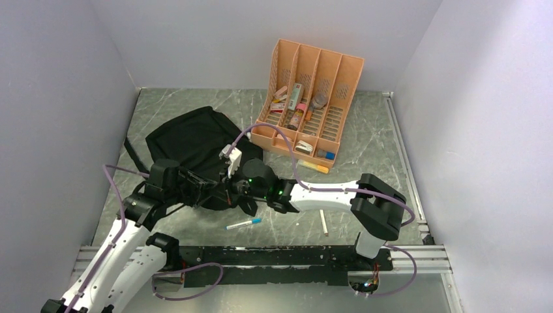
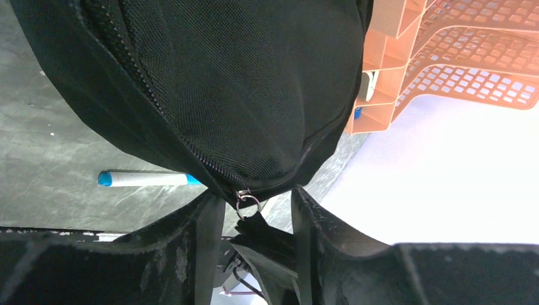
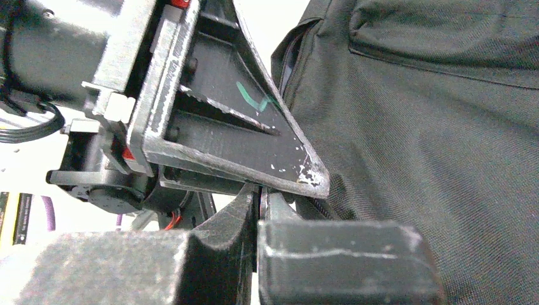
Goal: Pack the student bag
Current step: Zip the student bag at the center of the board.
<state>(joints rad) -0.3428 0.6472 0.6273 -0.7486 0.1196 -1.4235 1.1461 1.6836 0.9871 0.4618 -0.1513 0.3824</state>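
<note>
The student bag (image 1: 192, 137), a soft black backpack, lies flat at the left middle of the table. Both grippers meet at its near edge. In the left wrist view the bag (image 2: 241, 82) fills the top, and its zipper ends in a small metal ring pull (image 2: 248, 204). My left gripper (image 2: 254, 194) stands open, one finger on each side of that ring. My right gripper (image 3: 262, 194) is shut on the ring pull from the opposite side, its dark tip (image 2: 267, 238) showing between the left fingers. From above, the left gripper (image 1: 215, 188) and the right gripper (image 1: 240, 189) almost touch.
An orange slotted organizer (image 1: 310, 98) with small items stands at the back right. A blue-capped white marker (image 1: 243, 223) and a white stick (image 1: 324, 222) lie near the front. A yellow item (image 1: 315, 167) lies before the organizer. White walls close in on three sides.
</note>
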